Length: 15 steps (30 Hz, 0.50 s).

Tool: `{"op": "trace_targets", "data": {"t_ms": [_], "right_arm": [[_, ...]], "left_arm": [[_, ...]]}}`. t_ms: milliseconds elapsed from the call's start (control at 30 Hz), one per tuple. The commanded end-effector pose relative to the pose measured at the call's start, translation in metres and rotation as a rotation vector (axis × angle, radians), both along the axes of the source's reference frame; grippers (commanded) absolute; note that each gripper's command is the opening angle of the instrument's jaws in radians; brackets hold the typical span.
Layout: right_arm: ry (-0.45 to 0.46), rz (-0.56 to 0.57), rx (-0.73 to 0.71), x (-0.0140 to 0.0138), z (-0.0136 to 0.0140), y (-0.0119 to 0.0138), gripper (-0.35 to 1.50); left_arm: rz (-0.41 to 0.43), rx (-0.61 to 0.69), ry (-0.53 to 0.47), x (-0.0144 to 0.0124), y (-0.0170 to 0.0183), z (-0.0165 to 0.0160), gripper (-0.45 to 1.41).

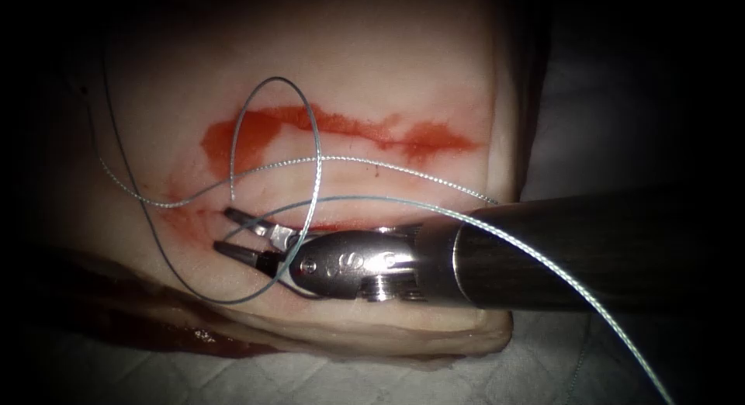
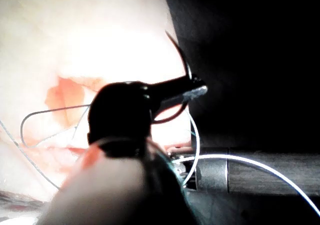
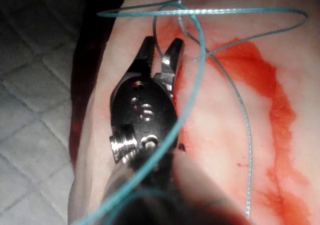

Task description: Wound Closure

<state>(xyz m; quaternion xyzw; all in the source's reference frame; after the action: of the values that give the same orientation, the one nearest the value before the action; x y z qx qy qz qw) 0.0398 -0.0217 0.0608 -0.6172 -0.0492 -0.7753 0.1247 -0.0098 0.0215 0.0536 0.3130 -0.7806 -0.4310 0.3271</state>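
Observation:
My right tool lies low across the tissue from the right, jaws open and holding nothing, its tips by the left end of a thin red slit. Thread rises in a loop above the jaws and drapes over the tool's wrist. Seen from the right wrist, the right tool has its jaws spread with thread crossing just ahead of them. My left tool is shut on the curved needle near mid-curve, held in the air off the tissue.
A band of red fluid runs across the tissue above the tool. One thread strand trails off to the lower right over the right shaft. The tissue's front edge meets white quilted padding.

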Motion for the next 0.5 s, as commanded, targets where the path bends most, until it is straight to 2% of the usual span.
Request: {"op": "trace_targets", "data": {"t_ms": [33, 200, 233, 267, 333, 367, 500], "right_arm": [[0.011, -0.006, 0.010, 0.0011, 0.0005, -0.0001, -0.10], [0.038, -0.030, 0.052, 0.0003, -0.0012, 0.0016, -0.28], [0.041, -0.020, 0.076, -0.0017, -0.0034, 0.0038, -0.35], [0.041, -0.020, 0.076, -0.0017, -0.0034, 0.0038, -0.35], [0.050, 0.000, 0.077, -0.0036, -0.0049, 0.0055, -0.35], [0.062, 0.011, 0.072, -0.0050, -0.0059, 0.0066, -0.35], [0.071, 0.117, 0.011, -0.0140, -0.0106, 0.0122, -0.35]], "left_arm": [[0.000, -0.001, -0.001, -0.0005, 0.0002, 0.0005, -0.45], [0.000, -0.001, -0.001, -0.0005, 0.0001, 0.0004, -0.45], [0.000, -0.001, -0.001, -0.0005, 0.0001, 0.0004, -0.45], [0.000, -0.001, -0.001, -0.0005, 0.0001, 0.0004, -0.45], [0.001, 0.000, -0.001, -0.0004, 0.0002, 0.0004, -0.45], [0.001, 0.000, -0.001, -0.0004, 0.0002, 0.0004, -0.45], [0.001, 0.000, -0.001, -0.0004, 0.0002, 0.0004, -0.45]]}}
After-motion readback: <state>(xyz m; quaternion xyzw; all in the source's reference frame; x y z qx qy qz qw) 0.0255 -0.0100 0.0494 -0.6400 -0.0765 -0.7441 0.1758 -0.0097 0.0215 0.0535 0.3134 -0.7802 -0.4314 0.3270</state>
